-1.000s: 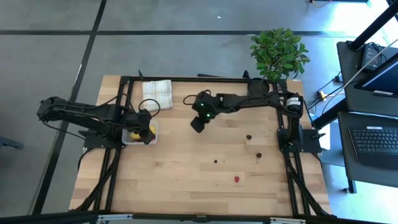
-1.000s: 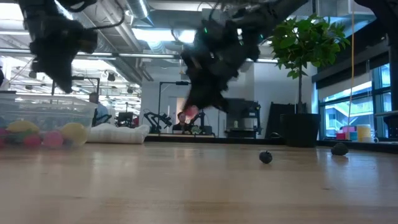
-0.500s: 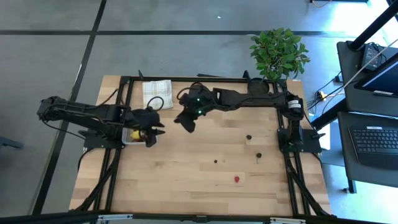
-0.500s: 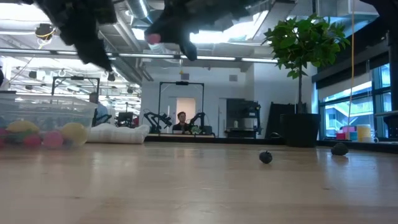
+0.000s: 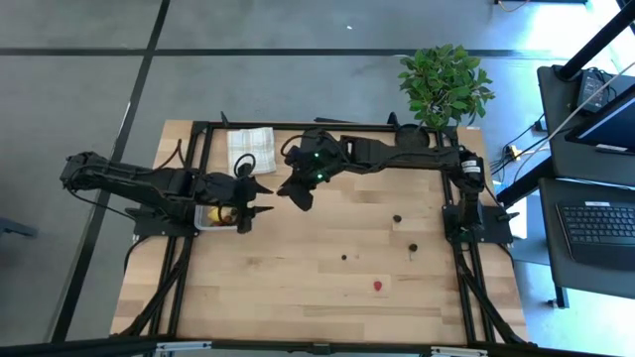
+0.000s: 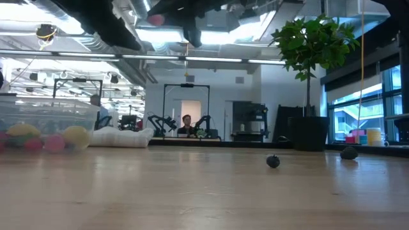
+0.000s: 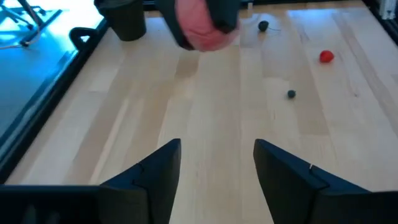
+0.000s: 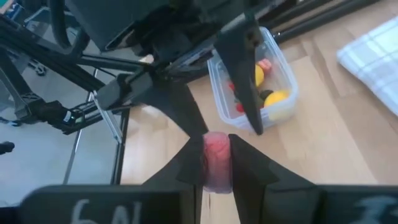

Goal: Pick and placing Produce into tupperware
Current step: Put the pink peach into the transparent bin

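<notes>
Tupperware [image 5: 222,215] near worktop [image 5: 298,288] left edge, bare wood centre, left claw [image 5: 260,198] half open just right of tupperware, right claw [image 5: 298,195] raised alongside, pinching pink strawberry piece [image 8: 216,161].

pink strawberry [image 8: 217,162], yellow lemons [image 8: 277,98], clear tupperware [image 8: 283,68], white checked cloth [image 5: 250,149]

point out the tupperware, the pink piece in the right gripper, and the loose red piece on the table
tupperware [image 8: 283,67]: right wrist view, on its clear side wall.
pink piece [image 8: 216,163]: right wrist view, on its middle, pinched between the right gripper's fingers.
red piece [image 5: 378,287]: high view, on its middle, on the bare table.
</notes>
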